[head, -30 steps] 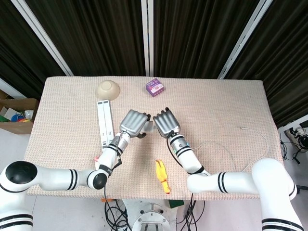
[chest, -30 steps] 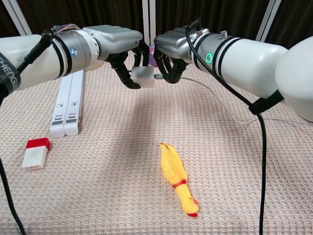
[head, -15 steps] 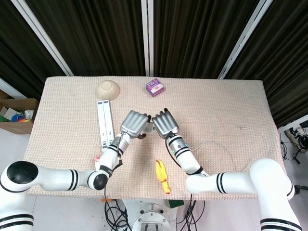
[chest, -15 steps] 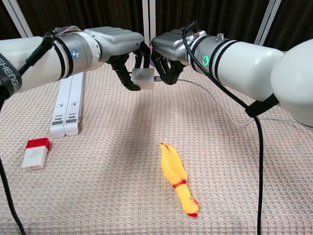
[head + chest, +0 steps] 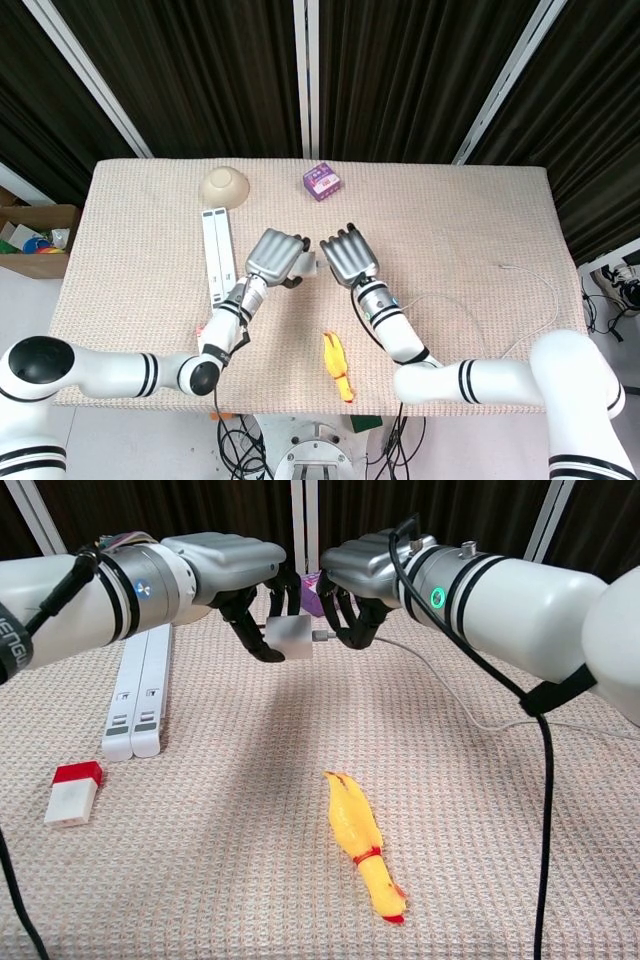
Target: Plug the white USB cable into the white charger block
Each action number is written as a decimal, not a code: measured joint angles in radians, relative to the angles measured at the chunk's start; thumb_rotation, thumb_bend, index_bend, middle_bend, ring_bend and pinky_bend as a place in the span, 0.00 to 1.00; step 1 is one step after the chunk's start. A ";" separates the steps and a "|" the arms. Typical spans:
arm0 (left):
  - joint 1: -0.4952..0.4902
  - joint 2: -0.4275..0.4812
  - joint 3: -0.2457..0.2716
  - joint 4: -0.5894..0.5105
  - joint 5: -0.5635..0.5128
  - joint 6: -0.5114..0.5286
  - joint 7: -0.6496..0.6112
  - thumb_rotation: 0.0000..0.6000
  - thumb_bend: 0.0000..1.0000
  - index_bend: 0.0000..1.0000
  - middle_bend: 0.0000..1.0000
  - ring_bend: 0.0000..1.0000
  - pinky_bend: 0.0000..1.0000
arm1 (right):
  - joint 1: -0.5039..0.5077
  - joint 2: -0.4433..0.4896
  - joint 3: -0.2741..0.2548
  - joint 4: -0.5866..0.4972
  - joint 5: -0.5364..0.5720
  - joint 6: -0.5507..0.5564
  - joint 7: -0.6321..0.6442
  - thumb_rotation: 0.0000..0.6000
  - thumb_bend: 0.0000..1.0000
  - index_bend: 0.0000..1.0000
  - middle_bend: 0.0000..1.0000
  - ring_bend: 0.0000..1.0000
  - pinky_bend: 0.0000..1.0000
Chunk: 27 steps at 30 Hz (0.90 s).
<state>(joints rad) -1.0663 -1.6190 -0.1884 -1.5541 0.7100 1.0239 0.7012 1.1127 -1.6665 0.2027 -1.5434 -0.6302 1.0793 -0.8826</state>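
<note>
You are at the insertion step: your left robot hand (image 5: pixel 235 575) pinches the white charger (image 5: pixel 288 637) above the table (image 5: pixel 250 810), and your right robot hand (image 5: pixel 360 580) pinches the cable (image 5: pixel 430 670) plug (image 5: pixel 321 636) in its port. Next, let go of the plug and move your right hand away.

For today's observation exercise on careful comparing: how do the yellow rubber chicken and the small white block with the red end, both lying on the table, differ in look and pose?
The rubber chicken is long, rounded and yellow with red only in small touches; the red-ended block is short, boxy and white with one full red end. The chicken lies near the table's middle front, the block off to the left near the white strips. Both lie flat on the woven cloth, untouched by either hand.
</note>
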 measured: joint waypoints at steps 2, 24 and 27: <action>0.007 0.003 0.003 0.000 0.008 0.001 -0.007 0.87 0.29 0.54 0.51 0.74 0.95 | -0.012 0.017 -0.002 -0.019 -0.009 0.009 0.011 1.00 0.50 0.41 0.49 0.35 0.28; 0.026 -0.093 0.034 0.192 -0.013 -0.071 -0.032 0.86 0.21 0.21 0.22 0.31 0.55 | -0.328 0.370 -0.070 -0.273 -0.284 0.197 0.333 1.00 0.35 0.16 0.29 0.18 0.24; 0.057 -0.059 0.037 0.150 0.020 -0.038 -0.061 0.84 0.20 0.21 0.22 0.31 0.52 | -0.379 0.414 -0.084 -0.280 -0.310 0.215 0.379 1.00 0.35 0.16 0.29 0.18 0.23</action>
<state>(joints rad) -1.0092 -1.6777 -0.1517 -1.4039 0.7299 0.9862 0.6399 0.7341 -1.2527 0.1182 -1.8231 -0.9405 1.2946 -0.5031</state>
